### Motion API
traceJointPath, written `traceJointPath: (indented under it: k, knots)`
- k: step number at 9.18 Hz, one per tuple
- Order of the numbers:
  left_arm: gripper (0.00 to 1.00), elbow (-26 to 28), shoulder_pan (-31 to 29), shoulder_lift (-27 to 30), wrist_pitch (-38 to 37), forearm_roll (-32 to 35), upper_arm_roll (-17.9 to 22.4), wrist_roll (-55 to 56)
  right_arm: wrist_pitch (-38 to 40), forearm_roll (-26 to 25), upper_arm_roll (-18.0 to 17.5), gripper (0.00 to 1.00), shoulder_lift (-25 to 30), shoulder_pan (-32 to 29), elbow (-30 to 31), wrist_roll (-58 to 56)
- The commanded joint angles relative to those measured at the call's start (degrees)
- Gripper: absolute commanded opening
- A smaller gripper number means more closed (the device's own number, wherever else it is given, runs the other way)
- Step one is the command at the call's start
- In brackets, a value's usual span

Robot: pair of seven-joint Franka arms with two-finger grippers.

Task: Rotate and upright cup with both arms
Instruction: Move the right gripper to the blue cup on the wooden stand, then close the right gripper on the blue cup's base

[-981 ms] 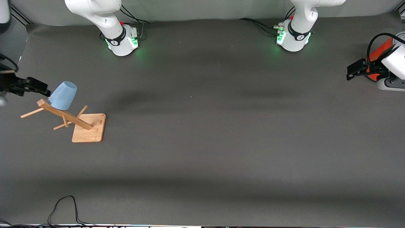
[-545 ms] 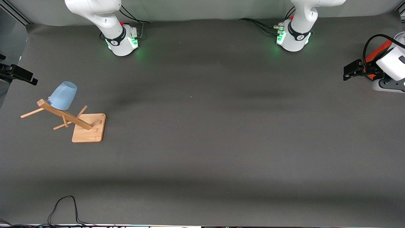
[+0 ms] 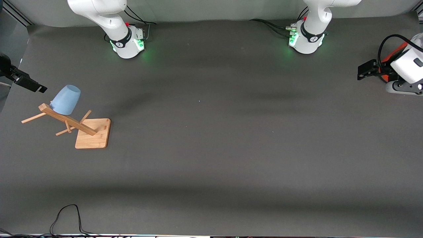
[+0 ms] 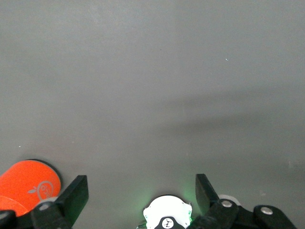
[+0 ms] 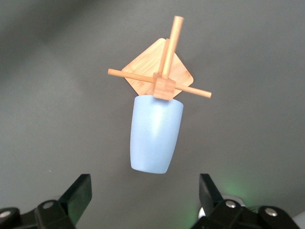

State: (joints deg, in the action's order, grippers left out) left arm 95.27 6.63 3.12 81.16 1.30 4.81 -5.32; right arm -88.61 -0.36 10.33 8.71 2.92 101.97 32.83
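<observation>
Front view: the cup (image 3: 65,99) hangs mouth-down on a peg of the wooden rack (image 3: 79,128), at about nine o'clock on the counter (image 3: 211,148), toward the right arm's end. The right claw (image 3: 31,85) hovers at the cup's ten o'clock, apart from it; a second ago it was touching the cup, then drew away, and has now come partway back. The left claw (image 3: 365,70) hangs at three o'clock beside the orange-red cylinder (image 3: 393,54), shifted only slightly.

Left wrist view: the left claw (image 4: 141,191) is spread wide, empty, with the cylinder's top (image 4: 28,183) beside one finger.

Right wrist view: the right claw (image 5: 145,193) is spread wide and empty; cup (image 5: 156,133) at twelve o'clock, nothing visible inside.
</observation>
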Motion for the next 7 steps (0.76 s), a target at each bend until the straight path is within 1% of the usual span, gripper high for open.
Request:
traceJointPath:
  k: [1,2,3,4,6,7]
  knots:
    - [1.00,-1.14,0.05,0.48,-1.97,0.63,0.20,-0.75,-7.14,0.63,0.74,1.00,4.63,0.42,8.98,3.38]
    - [1.00,-1.14,0.22,0.31,-1.80,0.63,0.20,-0.75,-11.89,0.63,0.83,1.00,6.30,0.42,14.25,3.64]
    - [1.00,-1.14,0.22,0.22,-1.53,0.46,0.20,-0.75,-15.07,0.63,0.91,1.00,6.58,0.33,17.26,3.64]
    - [1.00,-1.23,0.31,0.04,-1.01,0.19,0.20,-0.75,-17.97,0.63,1.61,1.00,6.58,0.33,19.73,3.64]
    - [1.00,-1.14,0.57,-0.05,-0.65,-0.16,0.11,-0.84,-24.03,0.63,1.79,1.00,6.50,0.33,24.21,3.38]
    - [1.00,-1.23,0.66,-0.13,-0.65,-0.25,0.11,-0.84,-25.63,0.63,2.93,1.00,6.15,0.33,25.63,2.86]
